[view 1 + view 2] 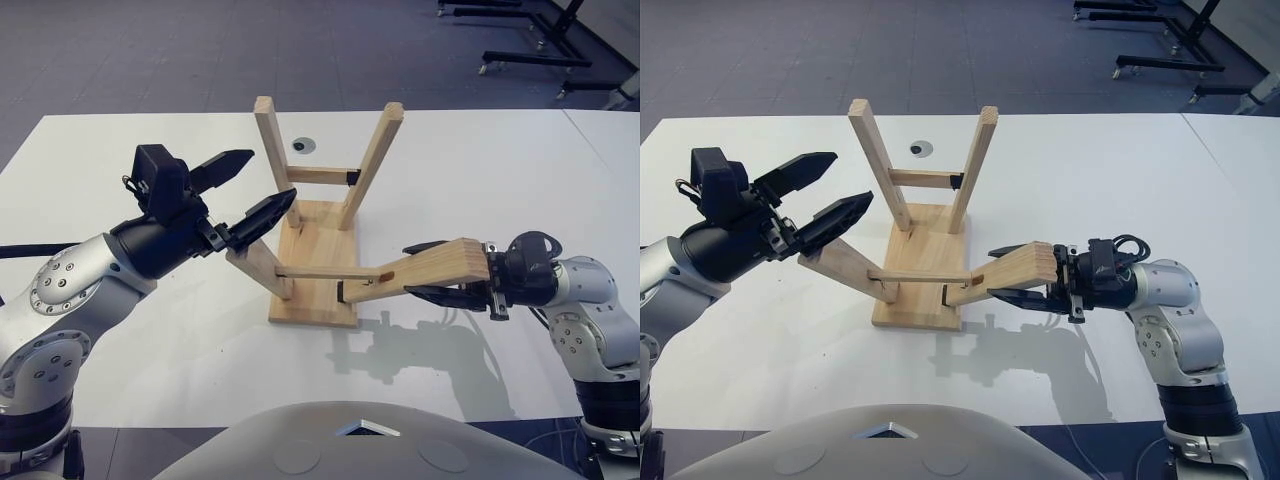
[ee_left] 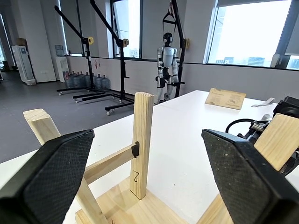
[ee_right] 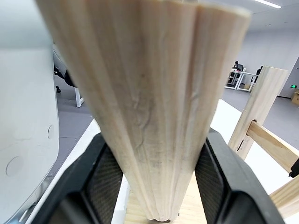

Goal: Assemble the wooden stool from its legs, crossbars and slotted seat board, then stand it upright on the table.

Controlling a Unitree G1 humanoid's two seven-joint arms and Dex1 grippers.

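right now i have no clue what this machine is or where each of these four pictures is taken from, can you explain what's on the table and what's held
This is a humanoid robot with two arms, each ending in two fingers. The two wide pictures come from cameras in its head, looking down at a table. The other two come from cameras on its wrists. On the table lies a seat board with two far legs standing at its far end, joined by a crossbar. The near right leg and near left leg lean outward, joined by a second crossbar. The right fingers are shut on the near right leg. The left fingers are open by the near left leg, holding nothing.
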